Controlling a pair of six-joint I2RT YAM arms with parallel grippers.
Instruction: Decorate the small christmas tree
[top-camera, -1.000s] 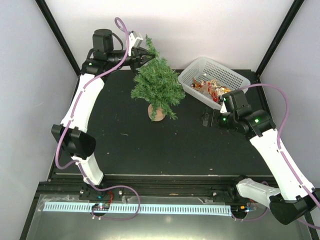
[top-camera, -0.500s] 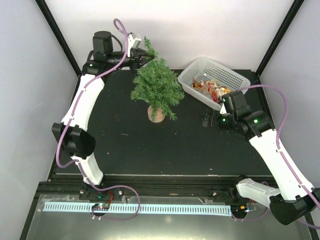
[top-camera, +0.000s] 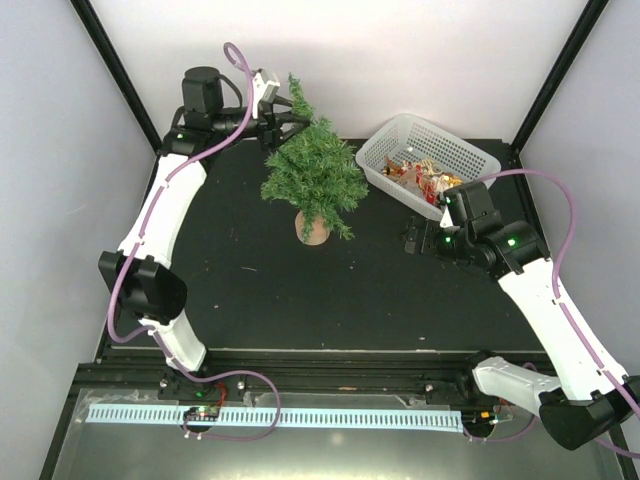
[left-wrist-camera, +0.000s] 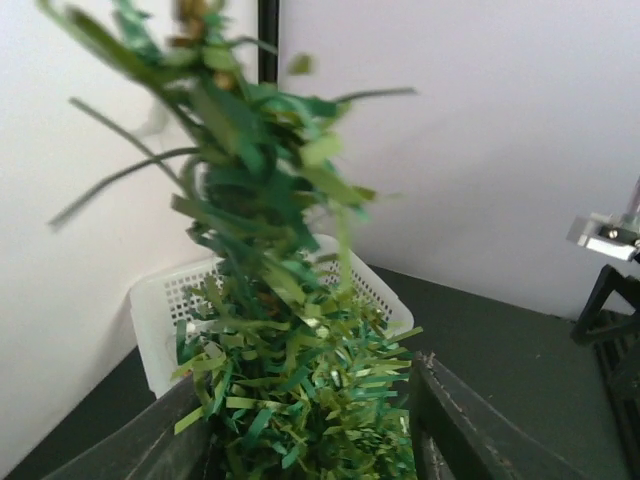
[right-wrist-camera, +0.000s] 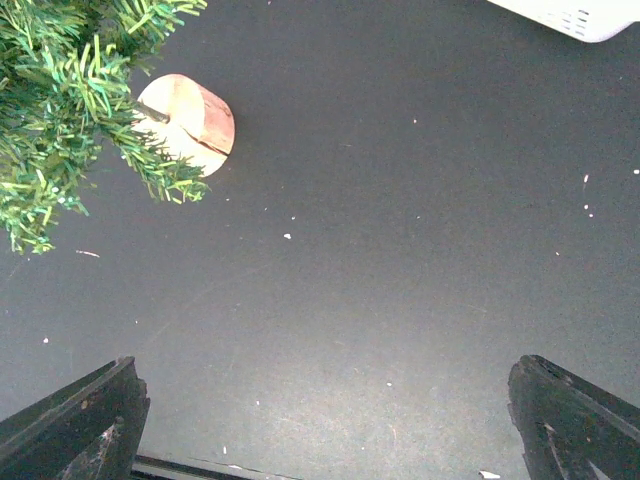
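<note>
The small christmas tree (top-camera: 315, 175) stood upright toward the back of the matte black table (top-camera: 290, 300), left of the basket (top-camera: 445, 140). It was a cone of stiff, bristly green needles with a pointed tip. Its round brownish pot (top-camera: 314, 228) sat flat on the tabletop, and from my right wrist camera it looked like a pale tan disc with a dark line across it.

My left gripper (top-camera: 287, 122) was at the tree's top with its dark fingers (left-wrist-camera: 150, 445) parted. Flat, shredded-looking fronds filled the gap between them, and I could not tell whether they pressed the needles.

My right gripper (top-camera: 410, 238) hung over bare tabletop dotted with pale specks, its jaws spread wide around nothing.

The basket was white perforated plastic, rectangular with rounded corners. It held red and gold pieces (top-camera: 420, 175) too small to make out.
</note>
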